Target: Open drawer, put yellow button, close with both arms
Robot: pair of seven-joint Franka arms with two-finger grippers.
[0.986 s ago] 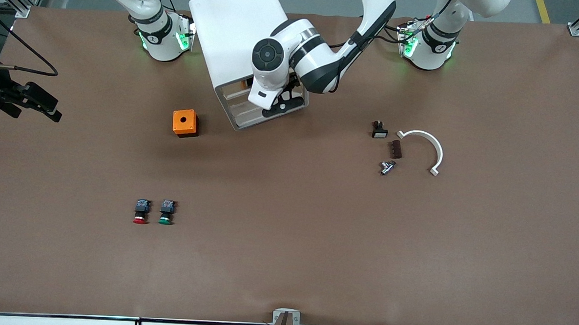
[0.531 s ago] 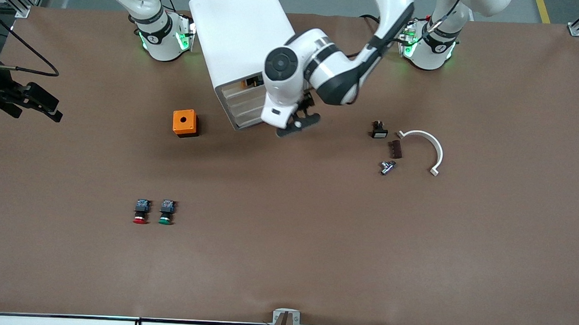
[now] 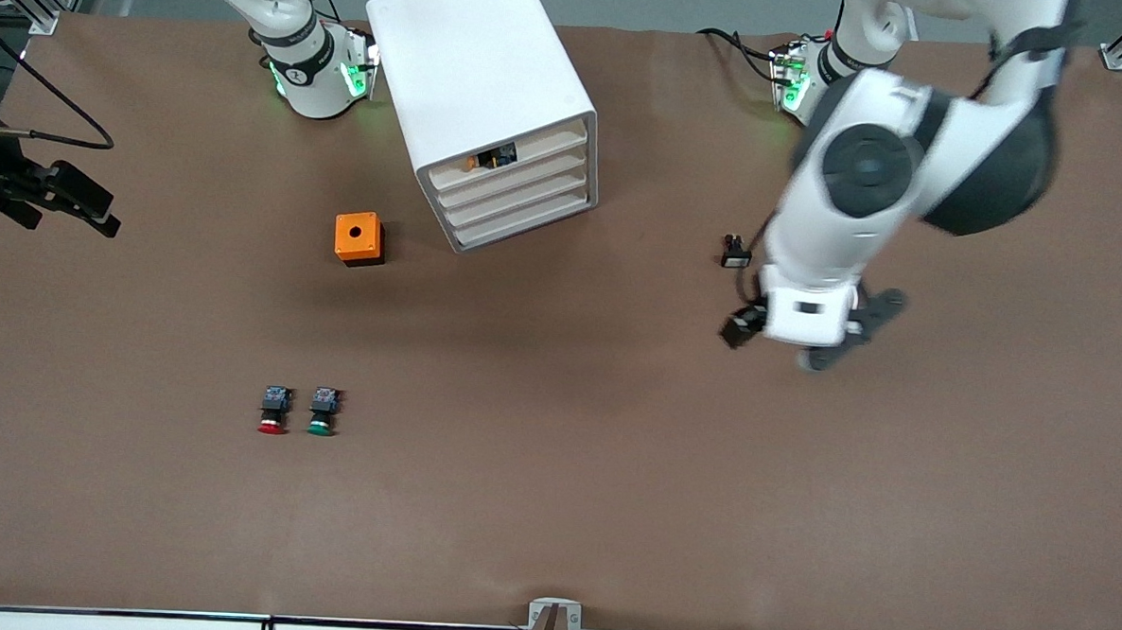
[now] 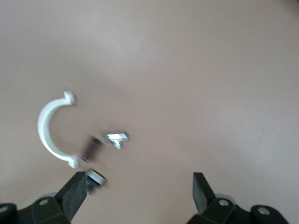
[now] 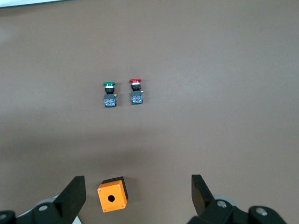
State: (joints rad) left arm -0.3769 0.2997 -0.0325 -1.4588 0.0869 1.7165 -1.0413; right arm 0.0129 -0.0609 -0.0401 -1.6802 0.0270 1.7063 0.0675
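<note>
The white cabinet stands near the robots' bases. Its uppermost drawer has its front roughly in line with the three lower ones. The yellow button lies in that drawer and shows through the gap above its front. My left gripper is open and empty. It hangs over small parts toward the left arm's end of the table, away from the cabinet. My right gripper is open and empty. It waits high over the right arm's end of the table.
An orange cube with a hole sits beside the cabinet. A red button and a green button lie nearer the camera. Under the left gripper lie a white clamp, a metal piece and a white-capped button.
My left arm has swung away from the cabinet's front toward its own end of the table and risen, uncovering the drawers. The right arm has not moved.
</note>
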